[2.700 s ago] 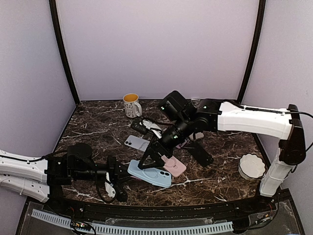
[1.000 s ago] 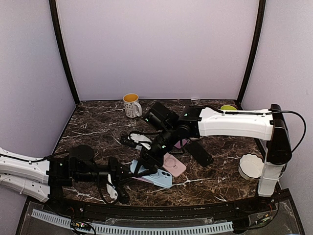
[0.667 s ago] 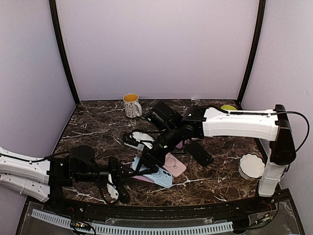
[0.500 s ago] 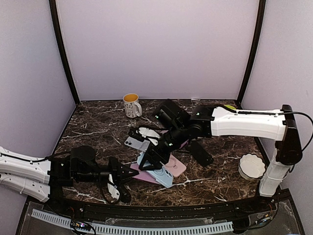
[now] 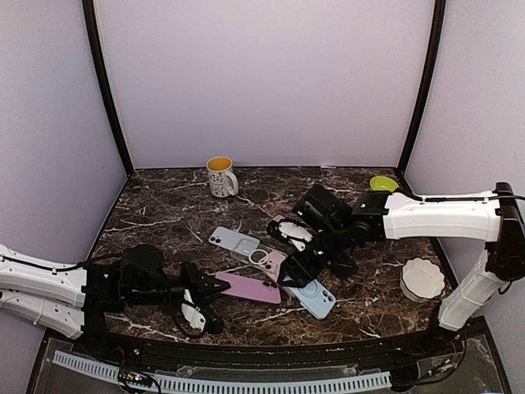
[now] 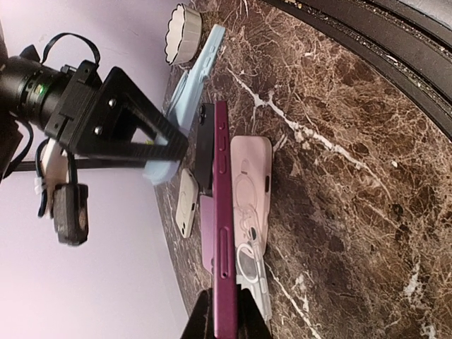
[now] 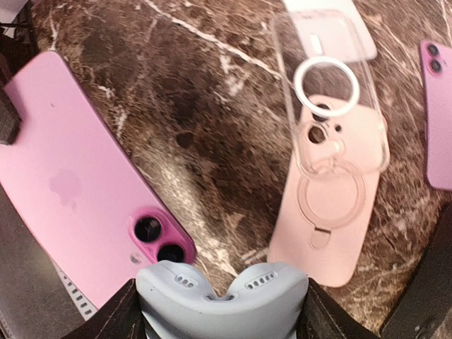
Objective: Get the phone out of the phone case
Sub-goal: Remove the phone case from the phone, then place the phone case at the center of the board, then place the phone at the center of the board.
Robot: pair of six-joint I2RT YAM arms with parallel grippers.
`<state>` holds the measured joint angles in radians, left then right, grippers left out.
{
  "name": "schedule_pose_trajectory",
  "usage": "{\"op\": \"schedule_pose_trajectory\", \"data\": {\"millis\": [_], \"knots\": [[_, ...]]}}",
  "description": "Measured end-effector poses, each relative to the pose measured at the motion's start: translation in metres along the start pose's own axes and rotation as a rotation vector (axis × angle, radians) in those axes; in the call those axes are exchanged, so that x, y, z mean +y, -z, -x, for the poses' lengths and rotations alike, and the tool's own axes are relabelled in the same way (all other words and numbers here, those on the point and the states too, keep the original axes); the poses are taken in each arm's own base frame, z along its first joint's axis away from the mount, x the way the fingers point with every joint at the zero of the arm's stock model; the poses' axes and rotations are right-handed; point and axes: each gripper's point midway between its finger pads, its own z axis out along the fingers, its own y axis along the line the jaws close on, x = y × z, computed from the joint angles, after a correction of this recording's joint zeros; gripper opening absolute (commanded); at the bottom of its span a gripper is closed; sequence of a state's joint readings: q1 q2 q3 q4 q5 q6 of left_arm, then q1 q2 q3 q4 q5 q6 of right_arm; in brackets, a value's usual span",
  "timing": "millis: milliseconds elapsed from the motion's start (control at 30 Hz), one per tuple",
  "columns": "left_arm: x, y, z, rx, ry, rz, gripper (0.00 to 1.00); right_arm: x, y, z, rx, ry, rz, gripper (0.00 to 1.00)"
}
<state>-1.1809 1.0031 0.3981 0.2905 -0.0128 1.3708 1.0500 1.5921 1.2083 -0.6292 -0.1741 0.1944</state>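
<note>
1. Overhead view: my left claw [image 5: 215,289] is clamped tight on one end of the pink phone [image 5: 250,288], which reaches out ahead of its tips toward the other arm. My right claw [image 5: 302,275] pinches the light blue case [image 5: 318,299], which extends beyond its fingers, near the phone but apart from it. This view also gives me the mug [image 5: 220,176] far beyond both claws, and the green bowl [image 5: 381,182] and white scalloped dish [image 5: 422,277] off to the right claw's outer side.
2. Left wrist view: the phone runs edge-on straight out from the left claw's closed fingers, side buttons visible. Ahead, the right claw's black fingers grip the blue case, which stands tilted. A pink case [image 6: 251,183] lies flat just beside the phone.
3. Right wrist view: the blue case's end, with its small port holes, sits between the right claw's fingers, which are spread to its width. Ahead and left lies the phone's back, with twin lenses and a faint apple-shaped logo that no other view shows. Ahead and right, a clear case [image 7: 328,99] with a white ring overlaps the pink case. A lavender phone [image 7: 439,113] sits at the far right.
</note>
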Motion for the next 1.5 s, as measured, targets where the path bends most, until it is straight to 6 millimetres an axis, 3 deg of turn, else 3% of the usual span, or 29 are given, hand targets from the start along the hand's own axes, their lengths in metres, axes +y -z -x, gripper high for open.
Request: {"op": "schedule_pose_trajectory", "data": {"millis": [467,733,800,1100,1333,1500], "knots": [[-0.011,-0.007,-0.006,0.043,0.091,-0.079,0.0,-0.064,0.0,-0.08,0.089,-0.214,-0.25,0.65],[-0.013,-0.006,-0.009,0.052,0.131,-0.086,0.0,-0.085,-0.005,-0.103,0.135,-0.256,-0.346,0.95],[-0.013,-0.006,-0.009,0.052,0.141,-0.086,0.0,-0.088,-0.006,-0.105,0.14,-0.261,-0.36,0.98],[-0.009,-0.006,-0.012,0.057,0.208,-0.089,0.0,-0.097,0.0,-0.097,0.107,-0.271,-0.406,0.99],[0.03,-0.008,-0.007,0.07,0.387,-0.077,0.0,-0.11,0.028,-0.052,-0.074,-0.293,-0.439,0.99],[0.036,-0.009,-0.004,0.073,0.537,-0.103,0.0,-0.127,0.059,-0.029,-0.227,-0.336,-0.487,0.99]]}}
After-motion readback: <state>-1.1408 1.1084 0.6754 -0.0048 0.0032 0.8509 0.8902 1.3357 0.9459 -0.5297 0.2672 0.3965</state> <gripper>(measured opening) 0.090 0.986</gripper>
